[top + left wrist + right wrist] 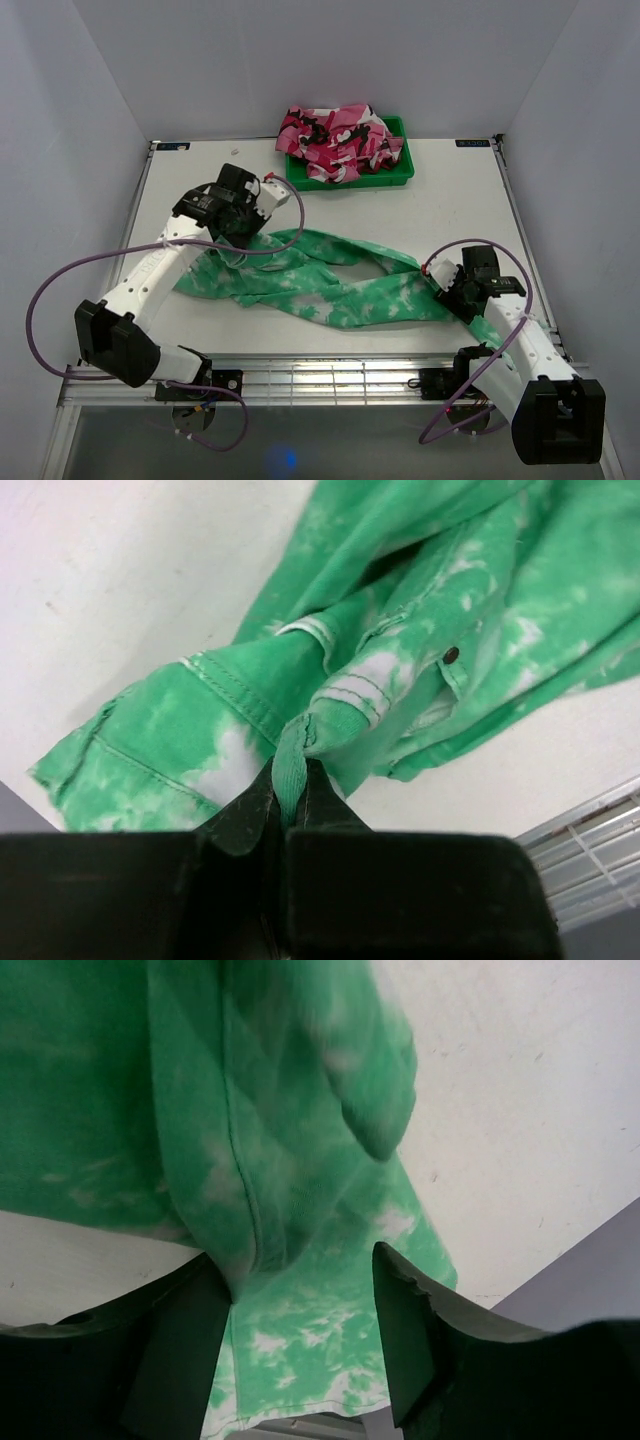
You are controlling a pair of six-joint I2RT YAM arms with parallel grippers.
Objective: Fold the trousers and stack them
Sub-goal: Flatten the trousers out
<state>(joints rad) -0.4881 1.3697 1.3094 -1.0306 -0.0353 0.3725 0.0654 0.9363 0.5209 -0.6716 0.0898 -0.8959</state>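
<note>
**Trousers stretched across the desk, held at one end**

The white desk [450, 200] was walled in by pale panels on three sides. The trousers [330, 285] were laid crumpled and twisted across its middle, nearer the near edge than the far one. They ran from the left side, where the waist was bunched, to the right side, where a leg ended. A green tray [400, 178] was set at the middle of the far edge, well apart from the trousers. A pink and white patterned garment [340, 135] was heaped in the tray.

The left hand [290, 785] was seen at the waist end, its fingers pressed together on a narrow strip of green cloth by the waistband. Stitched seams and a small dark rivet were shown just beyond it. The right hand [300, 1265] was lowered over the leg end near the right edge. Its fingers were spread, with a seamed fold of the leg lying between them. Whether the cloth was touched by both fingers could not be told.
</note>
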